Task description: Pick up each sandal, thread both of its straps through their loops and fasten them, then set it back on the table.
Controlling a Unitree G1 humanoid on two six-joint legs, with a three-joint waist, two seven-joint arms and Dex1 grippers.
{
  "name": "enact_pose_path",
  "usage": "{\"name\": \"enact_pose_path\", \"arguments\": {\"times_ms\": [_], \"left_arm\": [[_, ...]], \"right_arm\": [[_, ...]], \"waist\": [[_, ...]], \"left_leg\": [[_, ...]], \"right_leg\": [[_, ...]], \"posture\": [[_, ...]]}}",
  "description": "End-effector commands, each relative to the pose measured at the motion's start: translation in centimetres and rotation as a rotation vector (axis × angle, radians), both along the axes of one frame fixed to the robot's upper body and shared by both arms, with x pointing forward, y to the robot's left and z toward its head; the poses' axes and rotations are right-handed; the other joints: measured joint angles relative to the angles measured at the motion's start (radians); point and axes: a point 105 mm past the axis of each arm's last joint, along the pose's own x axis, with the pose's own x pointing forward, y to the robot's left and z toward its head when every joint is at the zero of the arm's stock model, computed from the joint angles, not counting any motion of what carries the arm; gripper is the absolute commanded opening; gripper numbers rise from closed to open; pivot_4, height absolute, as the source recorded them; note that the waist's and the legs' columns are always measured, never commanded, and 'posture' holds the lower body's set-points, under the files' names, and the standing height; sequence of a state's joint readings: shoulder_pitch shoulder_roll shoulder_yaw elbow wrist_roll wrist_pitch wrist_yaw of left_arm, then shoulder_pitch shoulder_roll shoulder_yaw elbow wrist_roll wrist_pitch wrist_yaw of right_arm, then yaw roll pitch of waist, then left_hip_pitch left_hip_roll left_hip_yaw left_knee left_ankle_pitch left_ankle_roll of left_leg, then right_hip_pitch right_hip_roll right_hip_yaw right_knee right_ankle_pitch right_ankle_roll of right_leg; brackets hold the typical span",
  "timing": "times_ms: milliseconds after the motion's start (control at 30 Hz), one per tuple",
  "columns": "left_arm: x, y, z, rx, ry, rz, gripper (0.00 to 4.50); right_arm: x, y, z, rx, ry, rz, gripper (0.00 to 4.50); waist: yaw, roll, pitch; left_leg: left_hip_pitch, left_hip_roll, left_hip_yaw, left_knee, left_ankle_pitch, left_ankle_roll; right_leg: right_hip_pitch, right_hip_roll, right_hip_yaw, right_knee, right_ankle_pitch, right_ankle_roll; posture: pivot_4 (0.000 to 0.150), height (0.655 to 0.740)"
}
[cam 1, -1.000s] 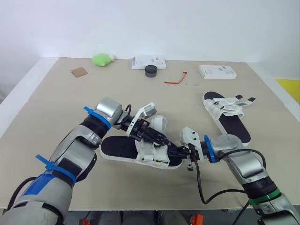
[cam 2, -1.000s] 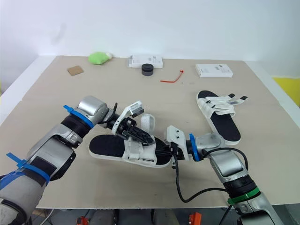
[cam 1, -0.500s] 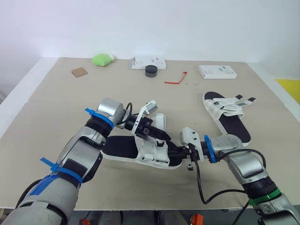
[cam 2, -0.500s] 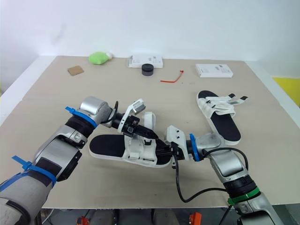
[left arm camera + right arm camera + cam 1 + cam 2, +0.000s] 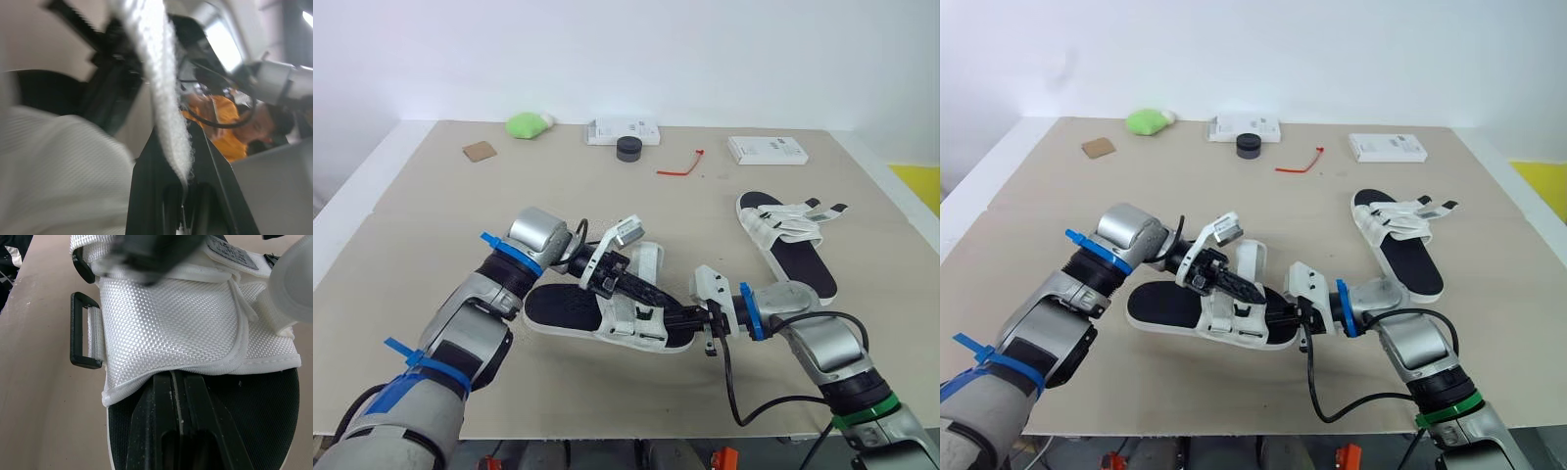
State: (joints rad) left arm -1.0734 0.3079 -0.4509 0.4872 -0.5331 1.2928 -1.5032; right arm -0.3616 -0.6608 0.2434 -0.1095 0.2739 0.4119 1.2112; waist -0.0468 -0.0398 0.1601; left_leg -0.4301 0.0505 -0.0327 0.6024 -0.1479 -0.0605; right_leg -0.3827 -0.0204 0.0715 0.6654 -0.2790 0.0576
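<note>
The near sandal [image 5: 570, 311], black-soled with white straps, lies at the table's middle front. My left gripper [image 5: 628, 284] is over its upper, shut on a white strap [image 5: 164, 83] that rises between its fingers. From the right, my right gripper [image 5: 683, 319] reaches in low and is shut on the edge of the sandal's white upper [image 5: 171, 323]. A black loop [image 5: 80, 330] sticks out at the upper's side. The second sandal [image 5: 788, 240] lies at the right of the table, its straps loose, away from both grippers.
Along the back lie a green lump [image 5: 527, 123], a brown square [image 5: 480, 150], a white box [image 5: 623, 130], a black round lid [image 5: 628, 148], a red tie [image 5: 680, 166] and another white box [image 5: 767, 149]. A person in orange [image 5: 220, 127] shows in my left wrist view.
My left gripper has gone from open to shut on the white strap and shifted slightly over the sandal. The right gripper has held its grip without moving.
</note>
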Motion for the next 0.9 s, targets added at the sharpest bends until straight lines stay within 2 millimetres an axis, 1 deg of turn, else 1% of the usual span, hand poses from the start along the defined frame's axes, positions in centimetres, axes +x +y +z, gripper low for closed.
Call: {"name": "enact_pose_path", "arguments": {"times_ms": [33, 133, 300, 433, 500, 567, 633, 700, 800, 900], "left_arm": [[-0.6, -0.8, 0.5, -0.037, -0.029, -0.029, 0.06], [-1.0, -1.5, 0.2, -0.041, -0.021, -0.028, 0.06], [-1.7, -1.4, -1.8, -0.009, -0.086, -0.057, 0.06], [-1.6, -1.5, -2.5, -0.016, -0.109, -0.051, 0.06], [-1.3, -1.5, -2.9, -0.013, -0.128, -0.037, 0.06], [-0.4, -1.5, -2.9, -0.021, -0.155, 0.002, 0.06], [0.4, -1.7, -2.1, -0.055, -0.151, 0.043, 0.06], [0.8, -1.8, -1.2, -0.082, -0.132, 0.060, 0.06], [1.1, -1.9, -0.5, -0.096, -0.103, 0.071, 0.06], [0.9, -1.5, -0.7, -0.078, -0.104, 0.049, 0.06]], "right_arm": [[-0.1, -1.4, -3.5, -0.093, 0.112, -0.087, 0.00], [-0.3, -1.4, -3.6, -0.094, 0.114, -0.088, 0.00], [-0.3, -1.4, -3.6, -0.090, 0.114, -0.090, 0.00], [-0.4, -1.4, -3.6, -0.088, 0.115, -0.091, 0.00], [-0.4, -1.4, -3.6, -0.088, 0.116, -0.090, 0.00], [-0.5, -1.4, -3.6, -0.089, 0.118, -0.088, 0.00], [-0.5, -1.4, -3.6, -0.090, 0.120, -0.090, 0.00], [-0.5, -1.4, -3.6, -0.089, 0.120, -0.090, 0.00], [-0.4, -1.4, -3.6, -0.091, 0.119, -0.091, 0.00], [-0.3, -1.4, -3.7, -0.092, 0.118, -0.092, 0.00]], "waist": [[0.000, 0.000, 0.000], [0.000, 0.000, 0.000], [0.000, 0.001, -0.001], [0.001, 0.001, -0.001], [0.001, 0.001, -0.001], [0.001, 0.001, -0.001], [0.001, 0.001, -0.001], [0.001, 0.001, -0.001], [0.001, 0.001, -0.001], [0.001, 0.001, -0.001]], "left_leg": [[0.000, 0.000, 0.000, 0.000, 0.000, 0.000], [0.000, 0.000, 0.000, 0.000, 0.000, 0.000], [0.001, 0.000, 0.000, 0.000, 0.000, 0.000], [0.002, 0.000, 0.000, 0.000, 0.000, 0.000], [0.003, 0.000, 0.000, 0.000, 0.000, 0.000], [0.003, 0.000, 0.000, 0.000, 0.000, 0.000], [0.004, 0.000, 0.000, 0.000, 0.000, 0.000], [0.004, 0.000, 0.000, 0.000, 0.000, 0.000], [0.004, -0.001, 0.000, 0.000, 0.000, 0.000], [0.004, -0.001, 0.000, 0.000, 0.000, 0.000]], "right_leg": [[0.000, 0.000, 0.000, 0.000, 0.000, 0.000], [0.000, 0.000, 0.000, 0.000, 0.000, 0.000], [0.001, 0.000, 0.000, 0.000, 0.000, 0.000], [0.002, 0.000, 0.000, 0.000, 0.000, 0.000], [0.003, 0.000, 0.000, 0.000, 0.000, 0.000], [0.004, 0.000, 0.000, 0.000, 0.000, 0.000], [0.005, -0.001, 0.000, 0.000, 0.000, 0.000], [0.005, -0.001, 0.000, 0.000, 0.000, 0.000], [0.005, -0.001, 0.000, 0.000, 0.000, 0.000], [0.005, -0.001, 0.000, 0.000, 0.000, 0.000]], "posture": [[0.150, 0.7400], [0.150, 0.7400], [0.150, 0.7400], [0.150, 0.7400], [0.150, 0.7400], [0.150, 0.7400], [0.150, 0.7400], [0.150, 0.7400], [0.150, 0.7400], [0.150, 0.7400]]}}
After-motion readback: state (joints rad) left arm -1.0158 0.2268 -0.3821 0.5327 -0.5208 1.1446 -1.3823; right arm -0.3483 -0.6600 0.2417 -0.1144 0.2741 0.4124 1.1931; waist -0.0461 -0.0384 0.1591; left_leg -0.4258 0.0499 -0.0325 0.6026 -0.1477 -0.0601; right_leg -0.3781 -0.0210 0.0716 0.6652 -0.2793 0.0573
